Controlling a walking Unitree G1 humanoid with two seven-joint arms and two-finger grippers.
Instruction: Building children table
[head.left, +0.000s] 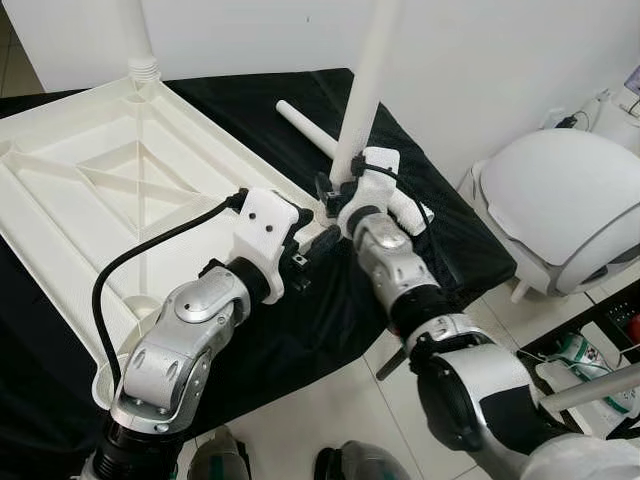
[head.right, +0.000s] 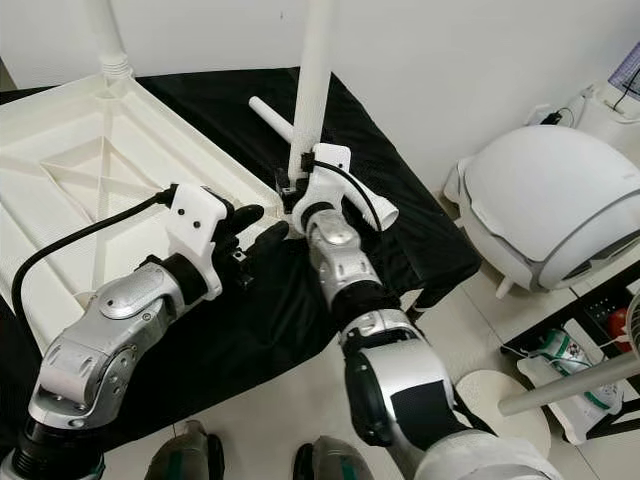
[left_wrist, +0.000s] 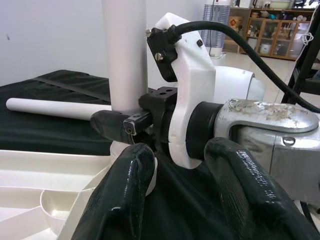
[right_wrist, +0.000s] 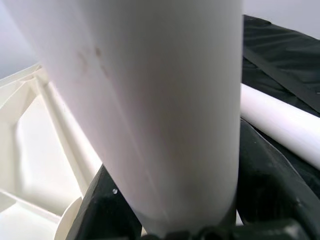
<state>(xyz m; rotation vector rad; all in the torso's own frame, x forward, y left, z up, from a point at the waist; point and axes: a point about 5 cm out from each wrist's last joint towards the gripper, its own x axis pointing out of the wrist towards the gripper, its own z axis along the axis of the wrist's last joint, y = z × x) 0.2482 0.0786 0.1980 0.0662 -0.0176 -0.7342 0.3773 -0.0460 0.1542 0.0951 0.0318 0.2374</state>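
Right hand gripping upright leg

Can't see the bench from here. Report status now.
Right gripper shut on upright white plastic table leg at corner of upturned white tabletop. Left gripper open beside it. Spare white leg lying on black cloth, close behind.

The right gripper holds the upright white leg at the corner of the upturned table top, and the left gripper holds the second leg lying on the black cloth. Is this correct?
Not quite. The left gripper is open and holds nothing; the second leg lies untouched on the black cloth, as the left eye view shows. The rest stands: the right gripper holds the upright leg.
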